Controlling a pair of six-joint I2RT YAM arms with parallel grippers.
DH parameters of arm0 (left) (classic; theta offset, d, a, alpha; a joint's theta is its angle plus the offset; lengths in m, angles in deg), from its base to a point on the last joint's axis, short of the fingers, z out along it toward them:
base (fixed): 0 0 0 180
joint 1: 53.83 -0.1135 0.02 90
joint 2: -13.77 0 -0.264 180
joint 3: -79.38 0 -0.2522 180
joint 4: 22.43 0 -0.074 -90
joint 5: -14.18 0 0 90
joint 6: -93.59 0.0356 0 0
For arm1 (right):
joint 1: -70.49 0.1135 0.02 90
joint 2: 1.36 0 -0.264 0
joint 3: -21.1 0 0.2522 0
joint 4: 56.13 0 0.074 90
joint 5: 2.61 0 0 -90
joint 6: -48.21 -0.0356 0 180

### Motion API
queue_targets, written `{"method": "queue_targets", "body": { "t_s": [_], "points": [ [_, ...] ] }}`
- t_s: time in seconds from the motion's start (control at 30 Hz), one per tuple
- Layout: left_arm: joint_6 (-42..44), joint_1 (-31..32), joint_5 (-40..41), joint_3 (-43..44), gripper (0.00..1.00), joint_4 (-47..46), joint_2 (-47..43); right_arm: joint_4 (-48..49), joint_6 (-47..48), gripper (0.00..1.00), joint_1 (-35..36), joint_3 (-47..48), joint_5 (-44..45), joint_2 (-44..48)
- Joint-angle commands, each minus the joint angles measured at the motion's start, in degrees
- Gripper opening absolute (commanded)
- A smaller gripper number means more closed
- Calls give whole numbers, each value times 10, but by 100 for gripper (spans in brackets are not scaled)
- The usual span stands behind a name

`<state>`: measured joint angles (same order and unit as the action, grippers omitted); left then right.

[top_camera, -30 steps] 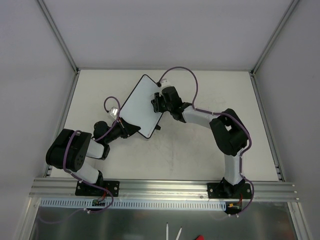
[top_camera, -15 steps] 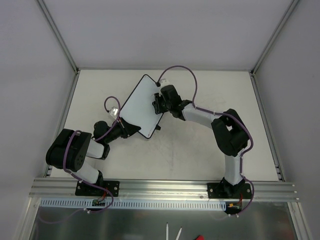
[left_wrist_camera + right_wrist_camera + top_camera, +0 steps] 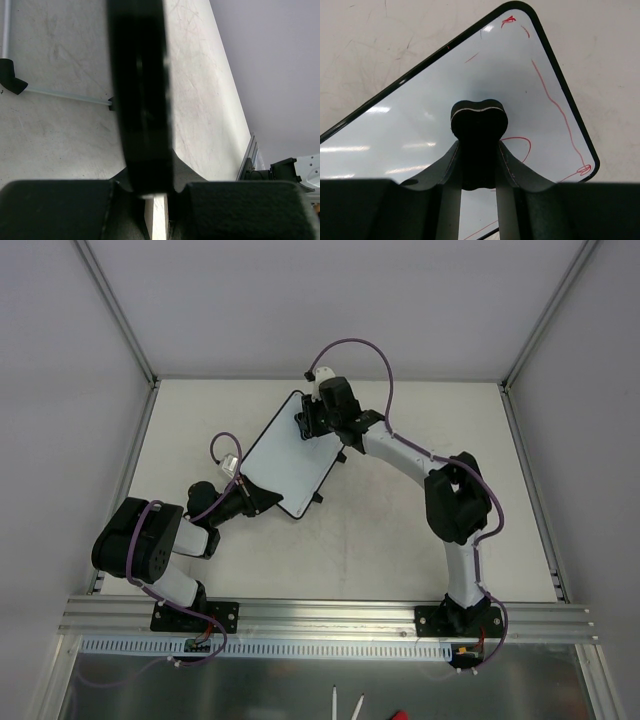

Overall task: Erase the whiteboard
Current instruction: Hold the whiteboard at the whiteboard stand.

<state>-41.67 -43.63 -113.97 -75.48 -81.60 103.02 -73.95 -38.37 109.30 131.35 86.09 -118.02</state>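
Note:
The whiteboard (image 3: 285, 452) lies tilted on the table, white with a thin black rim. In the right wrist view the whiteboard (image 3: 410, 120) carries red scribbles along its right side and top corner. My right gripper (image 3: 308, 423) is over the board's far corner, shut on the black bone-shaped eraser (image 3: 478, 131), which rests on the board face. My left gripper (image 3: 256, 498) is at the board's near left corner, shut on its black rim (image 3: 140, 100), seen edge-on in the left wrist view.
The table (image 3: 400, 530) is walled by grey panels, with an aluminium rail (image 3: 330, 618) along the near edge. A small black foot (image 3: 318, 498) sticks out at the board's near corner.
My right gripper has slid the eraser up the board from the right-middle toward the far corner. The left gripper and the board have stayed put.

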Motion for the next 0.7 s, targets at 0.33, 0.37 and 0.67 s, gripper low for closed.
{"method": "queue_targets", "body": {
  "t_s": [0.33, 0.37, 0.67],
  "points": [
    [10, 12, -45, 17, 0, -180, -5, -22, 19, 0, -9, 63, -20, -59],
    [10, 12, -46, 18, 0, -180, -6, -22, 17, 0, -9, 61, -22, -60],
    [10, 13, -47, 21, 0, -178, -4, 31, 18, 0, 8, -34, -29, -32]
  ]
}}
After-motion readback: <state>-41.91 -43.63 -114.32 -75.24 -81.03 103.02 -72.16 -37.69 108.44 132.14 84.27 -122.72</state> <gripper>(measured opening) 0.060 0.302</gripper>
